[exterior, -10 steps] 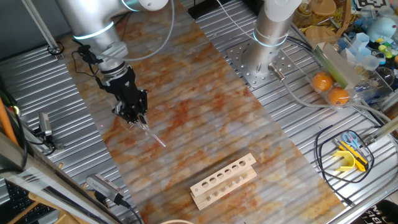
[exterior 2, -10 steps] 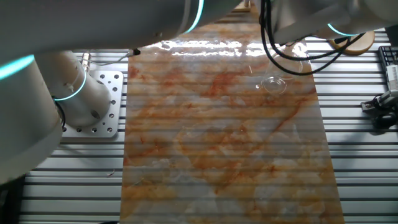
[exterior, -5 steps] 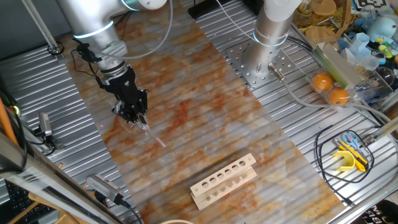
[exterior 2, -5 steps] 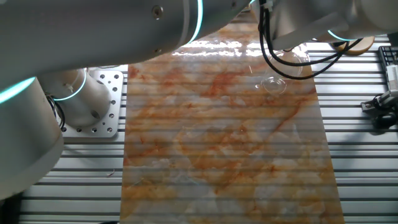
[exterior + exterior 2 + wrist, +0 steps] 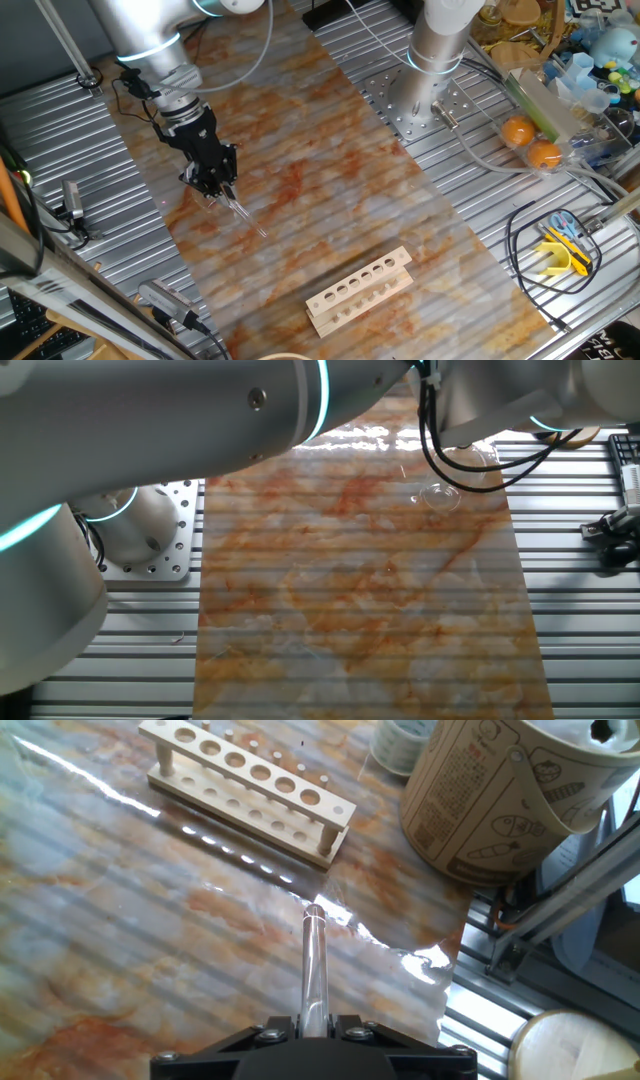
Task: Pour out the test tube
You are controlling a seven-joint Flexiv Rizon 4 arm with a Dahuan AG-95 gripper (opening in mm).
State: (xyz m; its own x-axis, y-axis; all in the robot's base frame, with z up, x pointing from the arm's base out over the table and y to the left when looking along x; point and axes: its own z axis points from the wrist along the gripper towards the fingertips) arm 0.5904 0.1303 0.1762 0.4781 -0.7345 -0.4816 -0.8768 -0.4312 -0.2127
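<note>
Landmark for these notes: the wooden rack (image 5: 359, 291), a pale two-tier strip with a row of holes, sitting on the marbled orange-and-grey mat (image 5: 330, 190).

From one fixed view I see my gripper (image 5: 222, 193) up-mat from the rack, well apart from it, at the end of the silver arm (image 5: 150, 45). The black fingers are pinched tight on the test tube (image 5: 245, 215). The tube is slim, clear glass, and sticks out past the fingertips slantwise, its free end pointing roughly toward the rack. I cannot tell from here whether that end touches the mat.

Hand view: the tube (image 5: 314, 965) runs straight out from between the two finger blocks, the jaws narrow around its near end. Its closed, rounded end faces the rack (image 5: 245, 785), which lies across the top of the frame. Clear mat lies between the tube's closed end and the rack. I can't make out any contents in the tube. Right of the rack stands a printed paper bucket (image 5: 490, 800), near the mat's edge.

The other fixed view is mostly blocked by the arm's housing. A clear glass beaker (image 5: 441, 493) shows faintly on the mat there; the rack and the tube are not visible from that side.
</note>
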